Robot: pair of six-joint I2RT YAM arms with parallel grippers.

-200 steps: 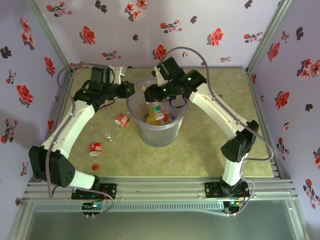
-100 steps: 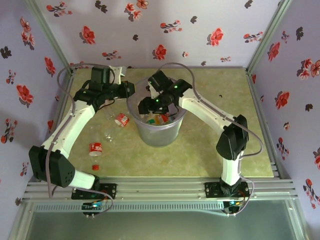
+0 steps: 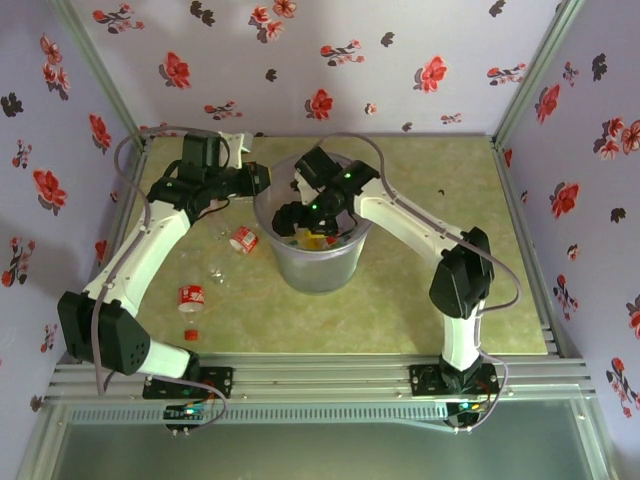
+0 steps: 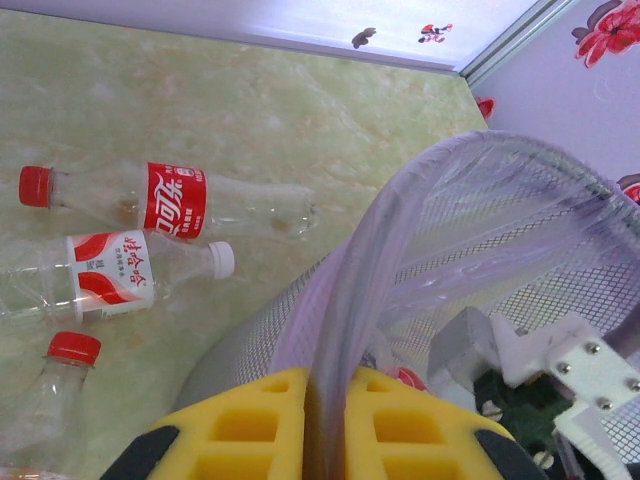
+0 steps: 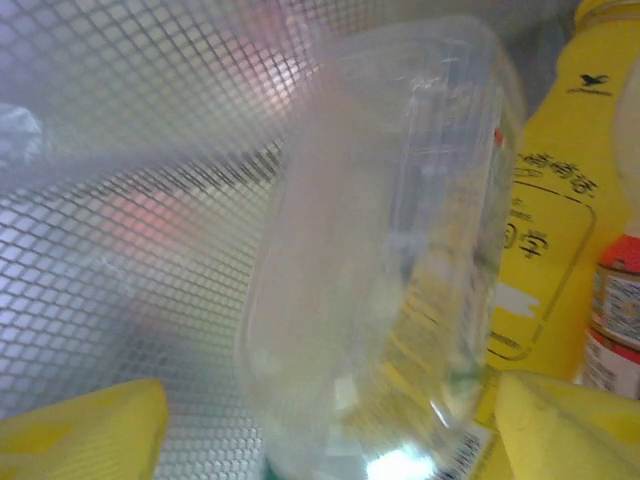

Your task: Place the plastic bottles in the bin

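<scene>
Three clear plastic bottles lie on their sides at the left of the table (image 3: 420, 300), outside the bin and close together. They are a red-capped cola bottle (image 4: 165, 200), a white-capped bottle (image 4: 110, 275) just beside it, and a second red-capped bottle (image 4: 55, 395) nearest the left wrist camera.

The left pincer (image 4: 325, 400) is clenched on the left rim of the bin (image 3: 320, 268), with the lilac edge pinched between its yellow pads. The bin stands upright at mid-table.

The right arm reaches over the bin's right rim. Its pincer (image 3: 290, 213) hangs inside and blocks much of the contents from above. From the right wrist, its yellow fingers are spread and released. A clear bottle (image 5: 380, 250) sits between them, with the mesh wall showing between the left finger and the bottle. To the right stands the yellow bottle (image 5: 545, 230), and a red-labelled bottle (image 5: 615, 300) is at the frame's edge.
</scene>
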